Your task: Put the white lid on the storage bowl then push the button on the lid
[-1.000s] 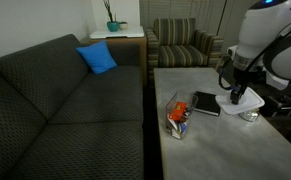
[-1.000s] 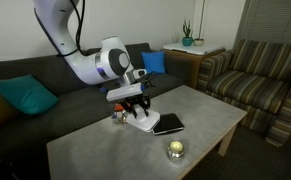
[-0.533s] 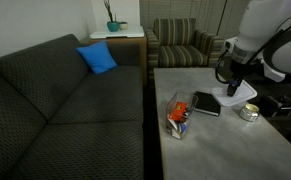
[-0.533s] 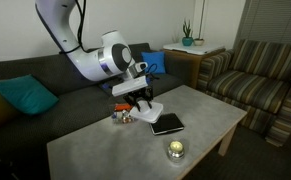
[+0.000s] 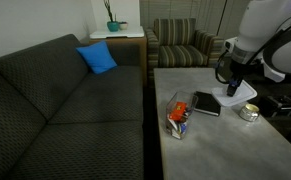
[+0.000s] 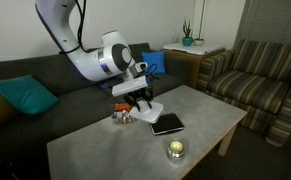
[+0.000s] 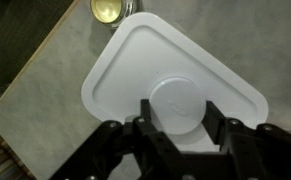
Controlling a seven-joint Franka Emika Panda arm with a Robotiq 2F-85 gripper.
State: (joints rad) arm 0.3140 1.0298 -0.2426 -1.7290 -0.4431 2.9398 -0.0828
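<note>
My gripper (image 7: 177,115) is shut on the white lid (image 7: 165,55), with its fingers on either side of the raised round button (image 7: 175,98) at the lid's centre. In both exterior views the lid (image 5: 243,94) (image 6: 148,108) hangs tilted a little above the table, beside the black book. The storage bowl (image 5: 177,113) (image 6: 122,114), clear with orange, red and blue contents, stands uncovered on the table near the sofa edge, apart from the lid.
A black book (image 5: 206,103) (image 6: 167,124) lies flat between bowl and lid. A small round silvery tin (image 5: 249,112) (image 6: 174,149) (image 7: 108,9) stands near the table edge. A dark sofa (image 5: 55,100) borders the grey table (image 5: 215,150); an armchair stands behind.
Since one second ago the gripper has lifted the lid a little higher. Nothing has moved in the last half second.
</note>
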